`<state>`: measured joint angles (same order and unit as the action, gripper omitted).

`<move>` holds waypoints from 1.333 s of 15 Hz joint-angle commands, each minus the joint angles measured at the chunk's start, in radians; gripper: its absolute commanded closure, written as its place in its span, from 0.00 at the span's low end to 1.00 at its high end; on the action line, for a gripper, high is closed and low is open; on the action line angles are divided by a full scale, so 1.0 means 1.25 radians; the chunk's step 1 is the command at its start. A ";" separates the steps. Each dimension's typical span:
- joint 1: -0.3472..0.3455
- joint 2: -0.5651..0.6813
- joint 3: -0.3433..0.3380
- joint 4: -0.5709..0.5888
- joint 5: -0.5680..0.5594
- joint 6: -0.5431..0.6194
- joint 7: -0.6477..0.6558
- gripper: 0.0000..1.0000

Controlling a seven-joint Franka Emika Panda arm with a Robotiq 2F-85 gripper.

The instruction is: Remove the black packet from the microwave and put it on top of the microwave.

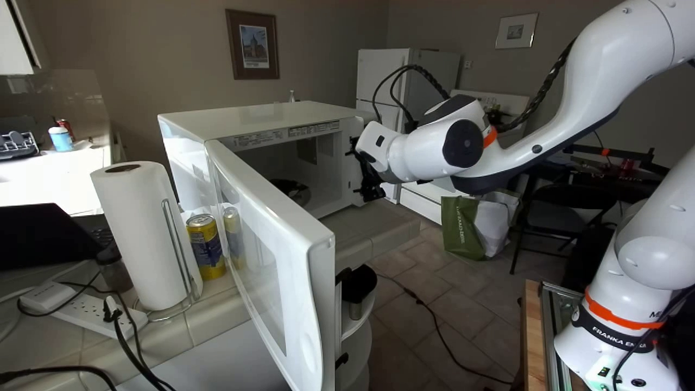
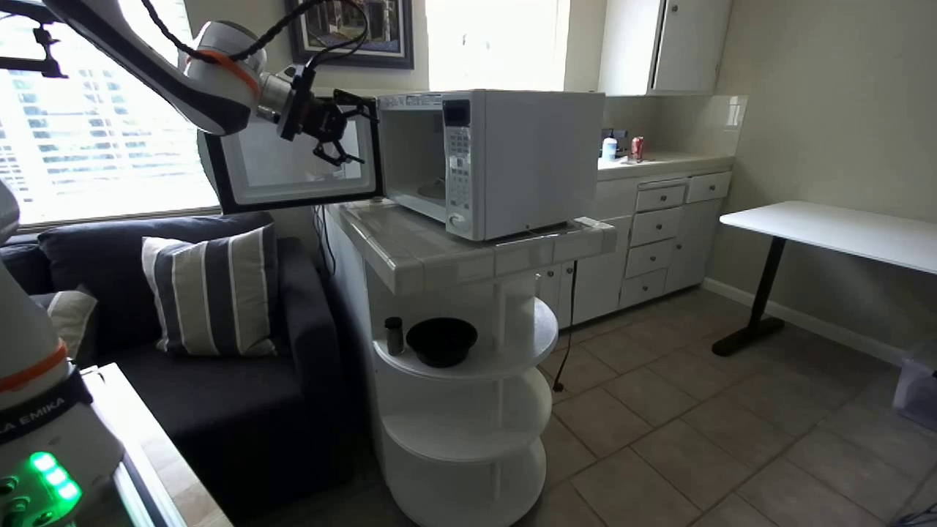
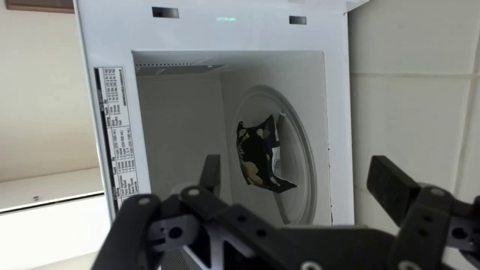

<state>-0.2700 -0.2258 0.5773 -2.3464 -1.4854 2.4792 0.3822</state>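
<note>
Gripper: your gripper (image 3: 300, 176) has its fingers spread wide, nothing held; lower half of the wrist view. In an exterior view you see the gripper (image 2: 362, 135) at upper left, in front of the microwave opening, outside the cavity.
Black packet: inside the microwave, lying on the turntable; you see the black packet (image 3: 257, 152) at centre of the wrist view, crumpled, yellowish and pale print, well apart from your fingers. In an exterior view the packet (image 1: 288, 185) is a dark shape low in the cavity, centre of frame, partly hidden by the door.
Turntable: your round turntable (image 3: 292, 168) shows right of centre in the wrist view.
Microwave: white microwave (image 2: 542, 161), upper centre, on a tiled counter (image 2: 366, 233); control panel (image 2: 459, 157) just right of the opening as you look at it. In your wrist view it stands turned sideways, printed label (image 3: 120, 131) at left.
Door: door (image 1: 260, 260) swung well out, centre to bottom of frame.
Counter items: paper towel roll (image 1: 144, 239) on a wire stand, left of frame; yellow-and-blue can (image 1: 205, 247) upright, between roll and door. Power strip (image 1: 89, 315) lower left.
Shelves: white shelves (image 2: 468, 421) lower centre; black bowl (image 2: 441, 342) and dark shaker (image 2: 394, 336) side by side on top shelf.
Couch: dark couch (image 2: 219, 395) left, striped pillow (image 2: 212, 293) on it.
</note>
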 commanded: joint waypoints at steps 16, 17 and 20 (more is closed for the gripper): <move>0.333 0.462 -0.279 0.317 -0.335 -0.247 0.132 0.00; 0.333 0.474 -0.284 0.333 -0.342 -0.247 0.130 0.01; 0.332 0.499 -0.294 0.367 -0.352 -0.239 0.125 0.19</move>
<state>0.1287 0.3465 0.2322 -1.9430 -1.8905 2.1899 0.5348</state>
